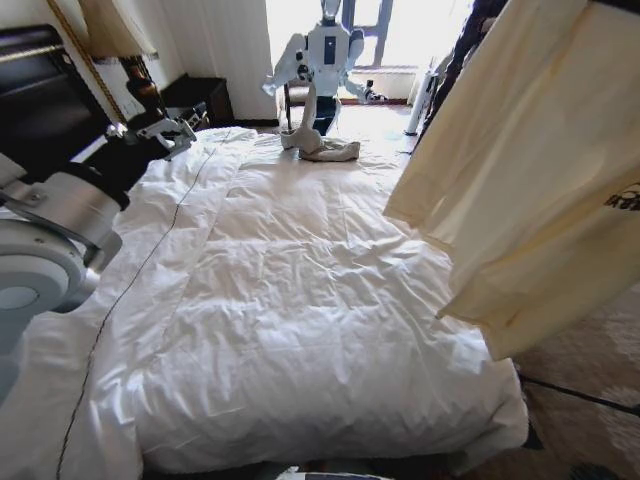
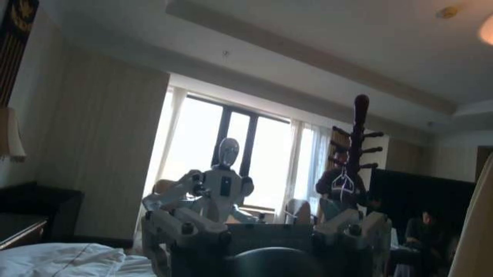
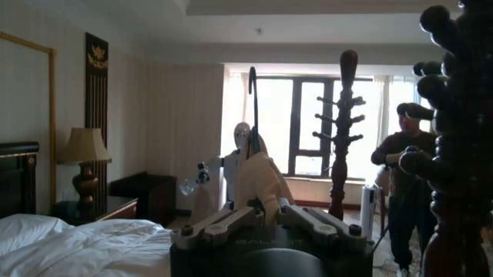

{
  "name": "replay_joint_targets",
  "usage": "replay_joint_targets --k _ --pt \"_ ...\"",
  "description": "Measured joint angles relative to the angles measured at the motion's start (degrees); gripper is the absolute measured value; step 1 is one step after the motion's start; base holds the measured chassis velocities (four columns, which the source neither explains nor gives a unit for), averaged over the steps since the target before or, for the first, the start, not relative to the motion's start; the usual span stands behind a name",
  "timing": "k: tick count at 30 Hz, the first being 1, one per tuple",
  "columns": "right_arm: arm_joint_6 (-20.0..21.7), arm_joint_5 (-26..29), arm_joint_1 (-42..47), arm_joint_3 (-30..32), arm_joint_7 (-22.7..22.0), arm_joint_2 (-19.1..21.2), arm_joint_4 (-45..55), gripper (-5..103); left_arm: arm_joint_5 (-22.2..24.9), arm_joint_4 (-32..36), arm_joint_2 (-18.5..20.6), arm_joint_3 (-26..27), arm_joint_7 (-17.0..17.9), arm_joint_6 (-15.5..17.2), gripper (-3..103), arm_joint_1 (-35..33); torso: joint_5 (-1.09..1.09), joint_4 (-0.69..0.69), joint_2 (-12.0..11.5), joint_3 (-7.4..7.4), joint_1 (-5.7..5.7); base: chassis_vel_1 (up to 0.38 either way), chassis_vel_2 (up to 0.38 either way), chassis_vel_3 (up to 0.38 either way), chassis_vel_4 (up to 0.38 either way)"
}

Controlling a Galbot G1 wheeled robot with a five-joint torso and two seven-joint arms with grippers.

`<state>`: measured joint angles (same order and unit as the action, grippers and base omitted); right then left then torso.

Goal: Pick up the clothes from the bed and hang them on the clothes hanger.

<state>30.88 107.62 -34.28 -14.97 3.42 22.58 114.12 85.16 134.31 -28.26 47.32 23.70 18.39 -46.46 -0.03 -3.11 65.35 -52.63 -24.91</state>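
The bed (image 1: 300, 300) with its rumpled white duvet spreads out below me. The clothes, a cream-yellow top (image 1: 540, 170) with a small dark mark, hang in the air at the right, above the bed's right edge. In the right wrist view my right gripper (image 3: 266, 216) has its fingers drawn together on the cream top (image 3: 258, 179) where it drapes over the clothes hanger, whose thin black hook (image 3: 253, 86) sticks out beyond them. My left gripper (image 1: 170, 128) hovers over the bed's far left side. Its fingers (image 2: 165, 231) stand wide apart, open, with nothing between them.
A grey-beige garment (image 1: 325, 150) lies at the bed's far end, where another white robot (image 1: 322, 60) stands. A dark wooden coat stand (image 3: 343, 133) rises near the window, and another stand's pegs (image 3: 454, 144) are close to my right wrist. A lamp (image 3: 83, 156) stands by the headboard.
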Motion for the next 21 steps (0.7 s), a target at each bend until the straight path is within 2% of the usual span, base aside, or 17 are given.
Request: replay_joint_targets --k 2,8,14,17,20,21 --pt "0.42 0.05 0.2 0.07 1.57 3.04 -0.55 0 -0.27 -0.2 -0.49 0.0 -0.26 0.19 100 -0.06 0.01 0.0 0.0 0.0 0.0 0.0 0.0 0.0 0.0" --pt "1.09 -0.09 0.09 -1.43 2.5 6.12 -0.99 0 -1.63 0.34 -2.04 -0.83 -0.7 0.32 100 -0.33 0.01 -0.01 0.0 0.01 0.01 0.0 0.0 0.0 0.0" --pt "1.1 -0.13 -0.2 -3.27 1.03 4.87 -2.66 0 -2.92 0.83 -3.3 -1.84 -1.52 0.19 100 -0.27 0.0 0.0 0.0 0.0 0.0 0.0 0.0 0.0 0.0" --pt "1.22 -0.58 -0.12 -4.03 2.6 3.8 -4.94 0 -3.11 1.15 -3.54 -2.01 -1.68 0.12 100 -0.22 0.01 0.02 0.0 0.0 0.0 0.0 0.0 0.0 0.0" --pt "1.84 -2.54 0.47 -4.28 7.59 2.98 -9.53 0 -3.13 1.31 -3.54 -1.94 -1.85 0.09 100 -0.29 0.01 0.01 0.0 -0.01 0.0 0.0 0.0 0.0 0.0" --pt "1.84 -2.54 0.47 -4.28 7.59 2.98 -9.53 0 -3.13 1.31 -3.54 -1.94 -1.85 0.09 100 -0.29 0.01 0.01 0.0 -0.01 0.0 0.0 0.0 0.0 0.0"
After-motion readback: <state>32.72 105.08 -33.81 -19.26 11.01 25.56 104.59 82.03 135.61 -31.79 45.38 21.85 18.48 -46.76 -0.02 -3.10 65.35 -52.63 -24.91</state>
